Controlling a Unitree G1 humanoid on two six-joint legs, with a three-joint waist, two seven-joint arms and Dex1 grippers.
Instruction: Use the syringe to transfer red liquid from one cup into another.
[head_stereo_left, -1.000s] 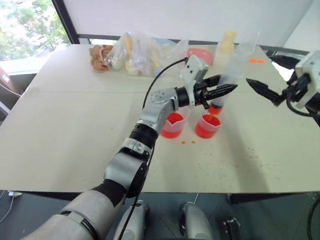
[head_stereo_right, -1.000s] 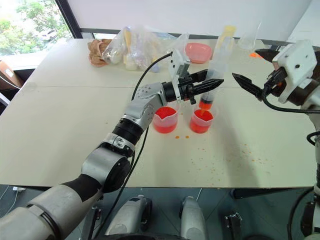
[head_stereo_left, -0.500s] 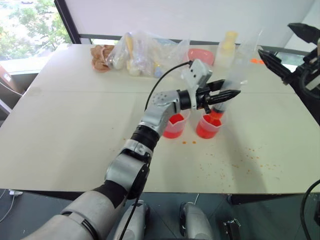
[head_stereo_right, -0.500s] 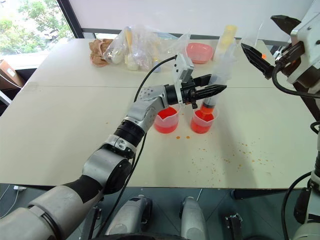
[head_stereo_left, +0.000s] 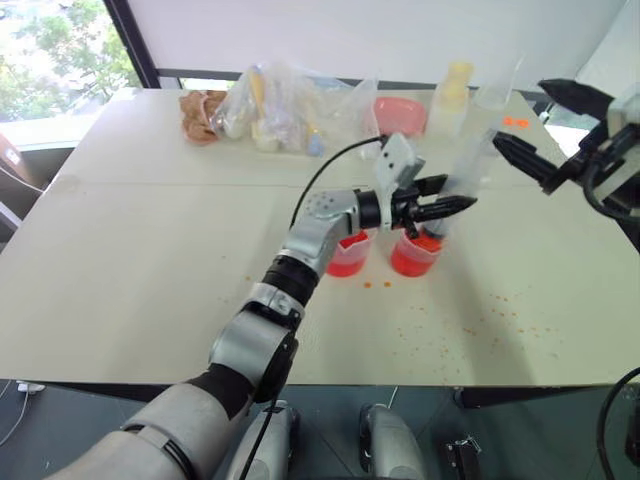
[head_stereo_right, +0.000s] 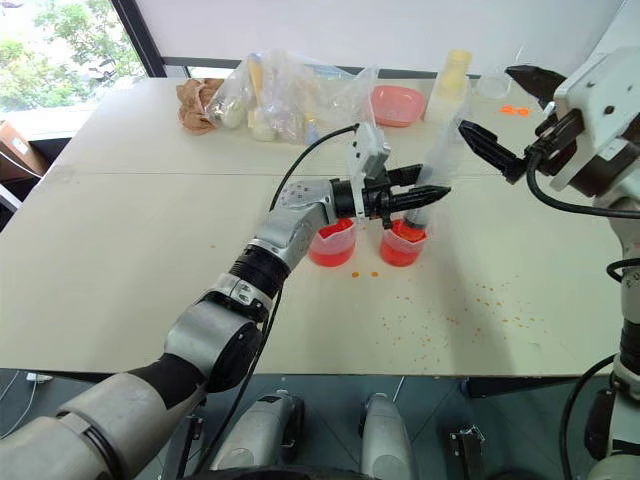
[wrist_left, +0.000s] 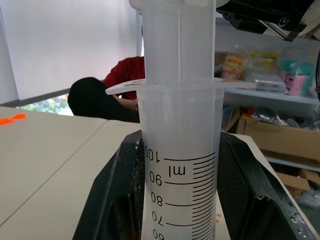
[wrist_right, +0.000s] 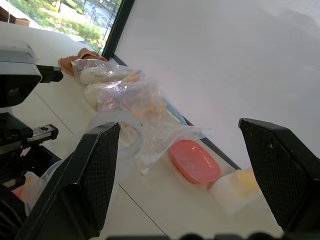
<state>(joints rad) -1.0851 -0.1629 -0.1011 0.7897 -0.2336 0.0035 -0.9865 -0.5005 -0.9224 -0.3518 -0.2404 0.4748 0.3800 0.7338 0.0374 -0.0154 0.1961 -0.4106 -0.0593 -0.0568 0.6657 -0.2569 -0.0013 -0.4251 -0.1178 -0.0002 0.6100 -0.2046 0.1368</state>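
A pale beige table (head_stereo_left: 150, 260) stands before a window and a white blind, its near part speckled with small orange droplets (head_stereo_left: 377, 285). Near the middle stand two clear plastic cups side by side, the left cup (head_stereo_right: 331, 242) and the right cup (head_stereo_right: 403, 243), each holding red liquid (head_stereo_right: 330, 227).

The left gripper (head_stereo_right: 418, 197) reaches across from the left above the cups, its black fingers clamped on the barrel of the syringe (head_stereo_left: 462, 176), which leans up and to the right with its orange tip down in the right cup. The left wrist view adds what the head views cannot: the fingers (wrist_left: 112, 200) press on both sides of the clear barrel at its printed millilitre scale, with the whitish plunger (wrist_left: 178, 37) rising above the flange, and a person in red bent over beyond the table's edge.

To the right and higher, the right gripper (head_stereo_right: 505, 118) hangs in the air with its fingers spread wide, holding nothing, near the syringe's top end.

At the far edge lie clear plastic bags (head_stereo_left: 280, 105) of items, a pink bowl (head_stereo_right: 396, 101) and a pale bottle with a yellow cap (head_stereo_left: 452, 95); the right wrist view shows these too, between its parted fingers (wrist_right: 95, 175).
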